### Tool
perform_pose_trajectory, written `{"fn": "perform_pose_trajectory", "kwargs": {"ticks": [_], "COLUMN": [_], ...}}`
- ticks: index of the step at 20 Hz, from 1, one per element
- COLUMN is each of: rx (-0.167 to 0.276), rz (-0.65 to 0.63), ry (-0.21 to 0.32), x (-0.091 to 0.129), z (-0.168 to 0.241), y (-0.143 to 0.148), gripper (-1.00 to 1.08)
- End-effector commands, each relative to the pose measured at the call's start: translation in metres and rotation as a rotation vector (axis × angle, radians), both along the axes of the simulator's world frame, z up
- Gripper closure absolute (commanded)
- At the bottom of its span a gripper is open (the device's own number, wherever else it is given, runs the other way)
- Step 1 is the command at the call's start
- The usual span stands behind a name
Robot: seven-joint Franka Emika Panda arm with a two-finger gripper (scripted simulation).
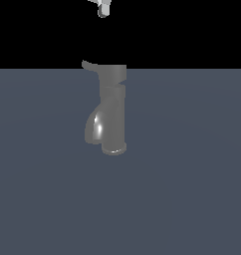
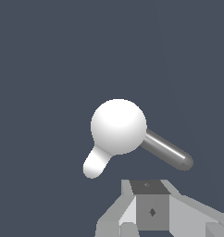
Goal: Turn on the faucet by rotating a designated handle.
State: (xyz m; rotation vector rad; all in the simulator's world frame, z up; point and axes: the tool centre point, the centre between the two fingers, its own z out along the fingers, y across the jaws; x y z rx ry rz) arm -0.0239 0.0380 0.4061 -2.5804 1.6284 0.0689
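**Grey faucet below me, handle not yet touched**

Grey metal is all I am working with: the faucet (image 1: 112,109) stands upright on the dark floor (image 1: 192,189), its glossy spout (image 1: 95,127) curving toward the exterior view's left. The handle (image 1: 90,65) juts from the wide top cap, also toward that left. My gripper (image 1: 104,8) hangs well above it, holding nothing; whether the jaws stand apart or closed I cannot tell. From the wrist view the cap reads as a bright round top with the handle (image 2: 96,162) short beside it. I judge the best approach is to descend beside the lever's tip and push sideways around the cap's axis, avoiding the spout. No brand, label or writing shows anywhere.
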Motion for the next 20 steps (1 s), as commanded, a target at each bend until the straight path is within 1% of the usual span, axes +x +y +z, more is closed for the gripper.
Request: {"fn": "perform_pose_trajectory", "kwargs": {"ticks": [1, 13, 20], "rx": [-0.005, -0.047, -0.075], "rz": [-0.063, -0.353, -0.484], "ry": [0.009, 0.039, 0.041], "x": [0.011, 0.057, 0.075], "z": [-0.011, -0.065, -0.092], "y": [0.005, 0.028, 0.039], "gripper": [1.08, 1.08, 1.08]}}
